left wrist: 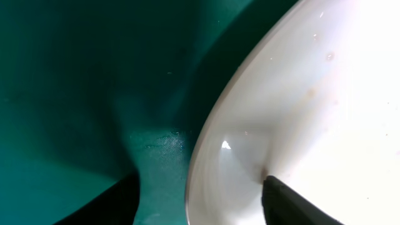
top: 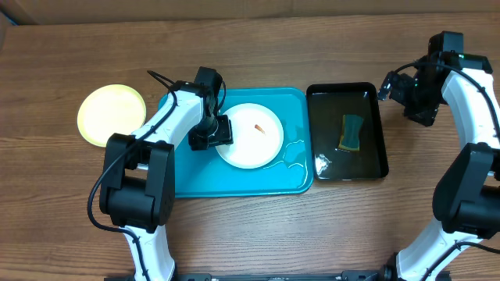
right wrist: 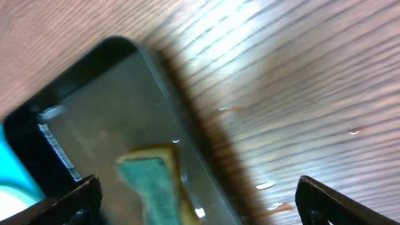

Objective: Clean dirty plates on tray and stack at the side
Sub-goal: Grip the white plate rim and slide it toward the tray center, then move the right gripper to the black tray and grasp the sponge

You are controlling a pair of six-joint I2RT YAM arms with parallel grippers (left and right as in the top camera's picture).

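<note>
While the left gripper [top: 223, 133] straddles the white plate [top: 251, 147] rim, part-open and unclamped, seat deeper before closing; right gripper [right wrist: 203, 203] wide open, empty.

Black tray [top: 344, 87], green-yellow sponge [top: 351, 133] lying inside, wooden table [top: 234, 47]

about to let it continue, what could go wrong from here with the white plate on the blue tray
1. The left gripper straddles only the thin rim of the round white plate on the turquoise plastic tray; lifted from there it may tilt or slip.
2. The orange smear is on the plate while the green sponge lies in the black rectangular tray; the plate may get stacked dirty.
</note>
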